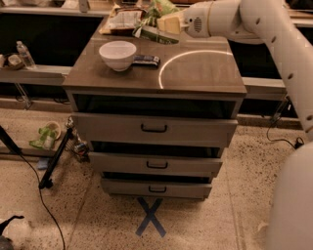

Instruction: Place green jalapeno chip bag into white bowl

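Camera view: arm (230,17) stretched horiz., wrist level, pincer (169,23) clamped on green jalapeno chip bag (157,10).

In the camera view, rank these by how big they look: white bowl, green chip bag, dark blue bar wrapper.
1. green jalapeno chip bag, partly hidden by the gripper at the rear of the cabinet.
2. white bowl, which is nearer the camera, so a close call.
3. dark blue bar wrapper, clearly smallest.
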Motion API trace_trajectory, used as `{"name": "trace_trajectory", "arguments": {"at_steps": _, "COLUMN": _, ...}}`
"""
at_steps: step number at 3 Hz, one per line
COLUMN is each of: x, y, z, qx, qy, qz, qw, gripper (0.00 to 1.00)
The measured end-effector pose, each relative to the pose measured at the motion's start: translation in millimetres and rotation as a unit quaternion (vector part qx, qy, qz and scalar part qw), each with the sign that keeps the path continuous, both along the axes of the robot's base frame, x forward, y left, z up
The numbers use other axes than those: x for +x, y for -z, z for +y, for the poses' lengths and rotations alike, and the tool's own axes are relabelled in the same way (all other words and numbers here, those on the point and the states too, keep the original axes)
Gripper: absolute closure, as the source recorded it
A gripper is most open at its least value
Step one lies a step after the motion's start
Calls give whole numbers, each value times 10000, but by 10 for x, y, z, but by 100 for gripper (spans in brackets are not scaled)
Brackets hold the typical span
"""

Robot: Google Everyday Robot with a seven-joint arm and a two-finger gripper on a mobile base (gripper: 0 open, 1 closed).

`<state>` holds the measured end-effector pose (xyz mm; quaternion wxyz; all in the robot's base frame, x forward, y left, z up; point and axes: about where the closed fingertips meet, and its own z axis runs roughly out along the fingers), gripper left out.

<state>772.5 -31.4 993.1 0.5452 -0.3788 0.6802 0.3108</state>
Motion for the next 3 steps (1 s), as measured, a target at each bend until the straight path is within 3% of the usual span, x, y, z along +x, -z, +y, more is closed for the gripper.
{"name": "trace_trajectory", "arguments": {"at_steps": 1, "x": 81, "y": -2, "z": 311, "qx": -174, "qy": -394, "qz": -72, "qw": 9990, "gripper": 100}}
{"name": "trace_trajectory", "arguments": {"at_steps": 3, "x": 205, "y": -20, "z": 858, "qx": -541, "qy": -1045, "qz": -194, "qw": 9929, "gripper": 100}}
